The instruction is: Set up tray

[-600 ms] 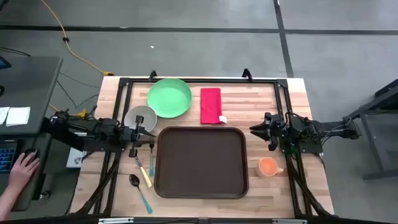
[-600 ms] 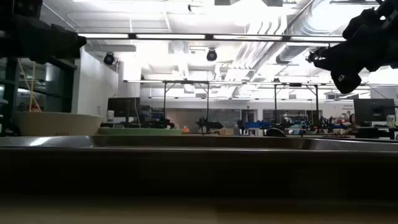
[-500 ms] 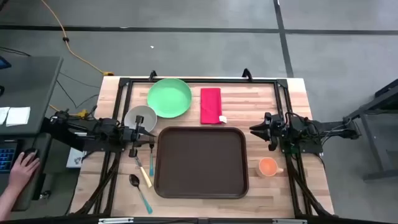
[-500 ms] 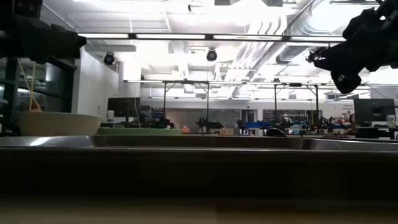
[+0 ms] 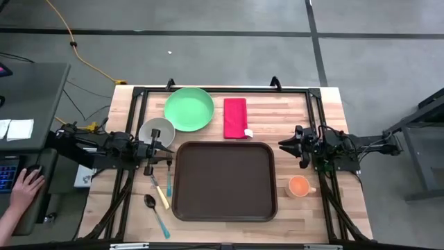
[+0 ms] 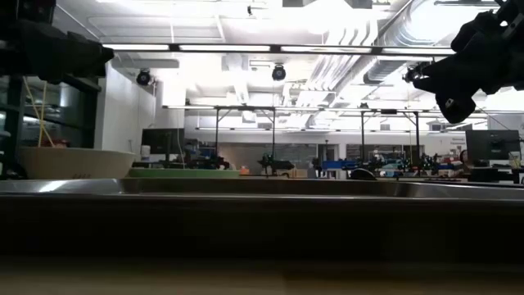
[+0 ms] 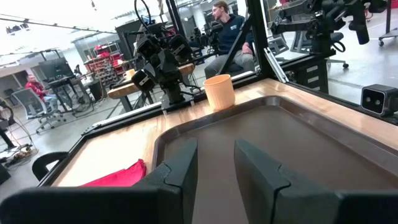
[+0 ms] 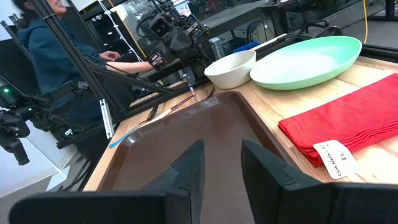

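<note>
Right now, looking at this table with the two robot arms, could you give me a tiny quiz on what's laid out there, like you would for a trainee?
1. True or false: the green plate already lies inside the tray.
2. Which thing sits nearest the right gripper: A the red napkin, B the orange cup, C the white bowl?
3. Fill in: the spoon and the other cutlery lie on the wood beside the tray's ____ edge, seen from above.

Key
1. False: the tray holds nothing; the plate rests on the table behind it.
2. B.
3. Left, just below the left gripper.
</note>
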